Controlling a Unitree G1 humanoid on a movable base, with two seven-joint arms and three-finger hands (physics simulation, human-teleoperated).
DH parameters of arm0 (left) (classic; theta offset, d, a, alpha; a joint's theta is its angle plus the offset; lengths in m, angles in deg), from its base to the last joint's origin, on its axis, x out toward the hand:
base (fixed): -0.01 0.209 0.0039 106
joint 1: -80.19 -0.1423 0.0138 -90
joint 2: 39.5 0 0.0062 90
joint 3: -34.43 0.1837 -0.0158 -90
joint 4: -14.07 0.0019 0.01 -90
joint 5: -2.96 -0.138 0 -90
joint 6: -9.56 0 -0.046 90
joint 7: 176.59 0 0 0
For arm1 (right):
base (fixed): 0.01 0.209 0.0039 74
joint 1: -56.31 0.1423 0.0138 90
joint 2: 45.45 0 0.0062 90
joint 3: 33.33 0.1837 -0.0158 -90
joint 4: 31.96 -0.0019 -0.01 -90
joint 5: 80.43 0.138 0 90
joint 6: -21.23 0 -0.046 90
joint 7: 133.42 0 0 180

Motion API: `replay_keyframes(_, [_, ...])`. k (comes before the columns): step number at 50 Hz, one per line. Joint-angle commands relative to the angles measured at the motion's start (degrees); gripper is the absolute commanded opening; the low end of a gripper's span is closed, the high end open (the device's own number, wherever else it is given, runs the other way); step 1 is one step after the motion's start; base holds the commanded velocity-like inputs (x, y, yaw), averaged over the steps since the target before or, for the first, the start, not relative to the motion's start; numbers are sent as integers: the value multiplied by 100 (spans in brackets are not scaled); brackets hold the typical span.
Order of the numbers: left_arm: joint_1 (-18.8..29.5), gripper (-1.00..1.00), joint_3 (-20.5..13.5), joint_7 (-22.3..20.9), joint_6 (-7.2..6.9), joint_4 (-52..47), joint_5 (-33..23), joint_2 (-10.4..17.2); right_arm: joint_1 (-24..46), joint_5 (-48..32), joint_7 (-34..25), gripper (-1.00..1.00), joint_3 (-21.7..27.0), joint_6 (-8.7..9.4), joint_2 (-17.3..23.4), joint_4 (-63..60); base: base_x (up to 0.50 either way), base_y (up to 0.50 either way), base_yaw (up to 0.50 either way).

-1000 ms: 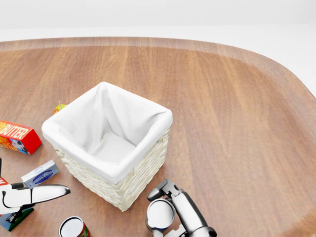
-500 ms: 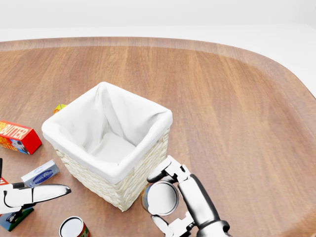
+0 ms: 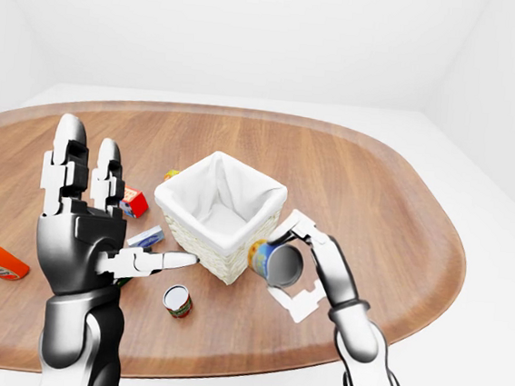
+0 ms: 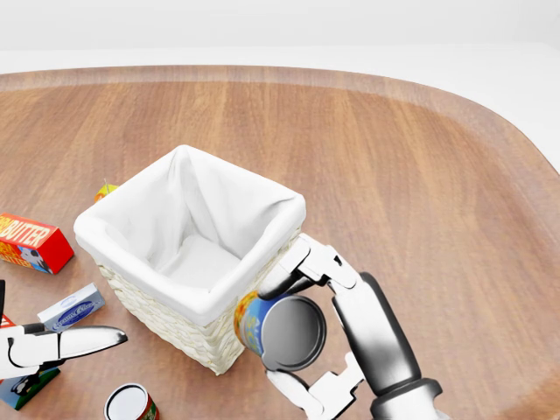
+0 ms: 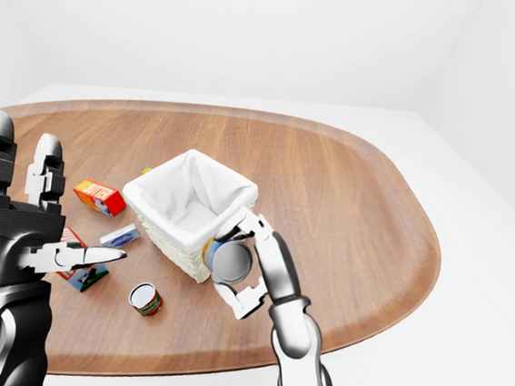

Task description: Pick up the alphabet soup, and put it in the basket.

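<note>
Head view gives us our right hand (image 4: 293,337) clamped around the soup can (image 4: 278,330), raised off the tabletop (image 4: 420,175) just beside the basket (image 4: 188,302); our left hand (image 3: 86,222) is spread.

Alphabet soup (image 4: 278,329) can (blue-yellow label, grey end showing) tilted sideways, lifted just beside the white-lined wicker basket (image 4: 229,320).

Head view close, steeply down onto basket (image 4: 197,249); wider eye views sharing table (image 3: 392,215)
</note>
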Motion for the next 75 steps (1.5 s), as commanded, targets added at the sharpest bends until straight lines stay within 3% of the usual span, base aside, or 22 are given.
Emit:
replay_keyframes(1, [1, 100, 5, 0, 0, -2, -10, -1, 166, -1, -74, -100, 11, 0, -20, -1053, 0, 0, 0])
replay_keyframes(15, [-15, 100, 26, 0, 0, 7, -36, -8, 982, -283, -312, -100, 18, 0, -239, -1499, 0, 0, 0])
replay_keyframes(25, [-13, 100, 35, -6, 0, 22, -44, -7, 1762, -407, -411, -100, 206, 0, -393, -1084, 0, 0, 0])
replay_keyframes(34, [-10, 100, 17, -21, 0, 56, -39, -2, 2708, -319, -182, -100, 591, 0, -429, 419, 0, 0, 0])
replay_keyframes(45, [7, 100, -5, -14, 0, 24, 4, 7, 3791, -104, -46, -100, 942, 0, -348, 1421, 0, 0, 0])
replay_keyframes(54, [39, 100, -22, -20, 0, 98, 38, 17, 4819, 341, 581, -100, 1275, 0, -45, 3568, 0, 0, 0])
replay_keyframes(62, [54, 100, -38, -15, 0, 72, 72, 27, 5427, 409, 895, -100, 1219, 0, -110, 4842, 0, 0, 0])
replay_keyframes(75, [19, 100, 18, -8, 0, 38, 20, 14, 6001, 192, 1016, -100, 1085, 0, -284, 5739, 0, 0, 0])
